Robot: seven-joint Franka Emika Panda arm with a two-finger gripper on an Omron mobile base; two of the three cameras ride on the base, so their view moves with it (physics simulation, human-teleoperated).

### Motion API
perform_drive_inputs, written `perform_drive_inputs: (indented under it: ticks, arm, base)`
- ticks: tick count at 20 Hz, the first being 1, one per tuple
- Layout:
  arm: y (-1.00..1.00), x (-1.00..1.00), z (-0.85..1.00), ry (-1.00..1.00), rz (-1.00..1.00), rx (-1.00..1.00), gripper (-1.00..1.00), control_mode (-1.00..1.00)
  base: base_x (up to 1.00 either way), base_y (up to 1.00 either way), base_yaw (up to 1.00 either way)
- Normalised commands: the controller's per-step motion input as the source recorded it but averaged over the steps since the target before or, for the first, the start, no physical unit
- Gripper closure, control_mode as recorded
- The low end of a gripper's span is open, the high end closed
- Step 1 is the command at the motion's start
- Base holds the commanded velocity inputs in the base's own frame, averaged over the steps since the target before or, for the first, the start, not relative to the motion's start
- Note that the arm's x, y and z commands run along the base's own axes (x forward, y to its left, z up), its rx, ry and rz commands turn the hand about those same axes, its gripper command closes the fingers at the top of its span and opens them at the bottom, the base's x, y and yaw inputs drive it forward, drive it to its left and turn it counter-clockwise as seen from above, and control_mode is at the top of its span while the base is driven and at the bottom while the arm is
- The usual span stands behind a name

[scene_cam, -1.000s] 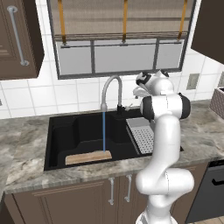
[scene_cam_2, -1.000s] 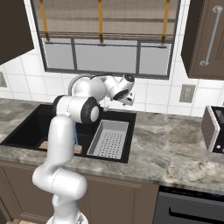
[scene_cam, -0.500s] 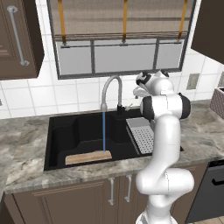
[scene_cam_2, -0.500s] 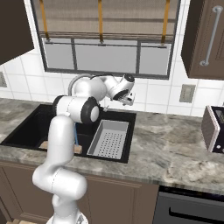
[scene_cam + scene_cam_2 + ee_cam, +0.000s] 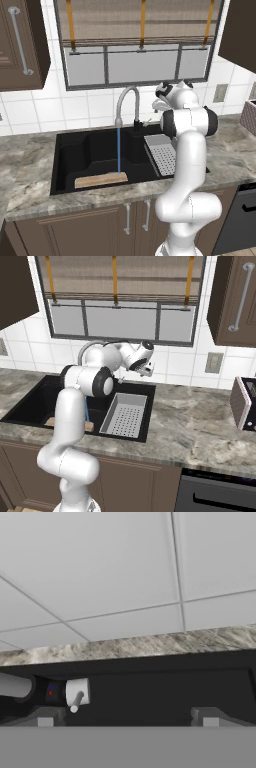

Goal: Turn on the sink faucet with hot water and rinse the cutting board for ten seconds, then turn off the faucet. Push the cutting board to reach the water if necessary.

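The gripper [image 5: 127, 716] hangs released, jaws spread wide and grasping nothing, just above the back rim of the black sink [image 5: 70, 165], close to the tiled wall. A little to its left stands the sink faucet [image 5: 127, 107], its small lever [image 5: 76, 701] near the left fingertip, though whether they touch I cannot quite tell. Below and further left, the blue water [image 5: 118, 150] falls straight onto the cutting board [image 5: 100, 179] lying at the basin's front. Beneath the gripper, slightly forward, sits the grey perforated drainer tray [image 5: 125, 415].

Even, bright rendered light; soft shadows, no glare.
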Motion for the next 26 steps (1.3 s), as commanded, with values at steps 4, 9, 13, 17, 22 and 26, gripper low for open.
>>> perform_drive_inputs:
  ticks: [4, 9, 13, 17, 22, 26]
  arm:
    - [0.0, 0.0, 0.0, 0.0, 0.0, 0.0, -1.0, -1.0]
    - [0.0, 0.0, 0.0, 0.0, 0.0, 0.0, -1.0, -1.0]
    - [0.0, 0.0, 0.0, 0.0, 0.0, 0.0, -1.0, -1.0]
    - [0.0, 0.0, 0.0, 0.0, 0.0, 0.0, -1.0, -1.0]
    - [0.0, 0.0, 0.0, 0.0, 0.0, 0.0, -1.0, -1.0]
    - [0.0, 0.0, 0.0, 0.0, 0.0, 0.0, -1.0, -1.0]
  base:
    - [0.0, 0.0, 0.0]
    - [0.0, 0.0, 0.0]
    - [0.0, 0.0, 0.0]
    - [0.0, 0.0, 0.0]
    - [0.0, 0.0, 0.0]
    - [0.0, 0.0, 0.0]
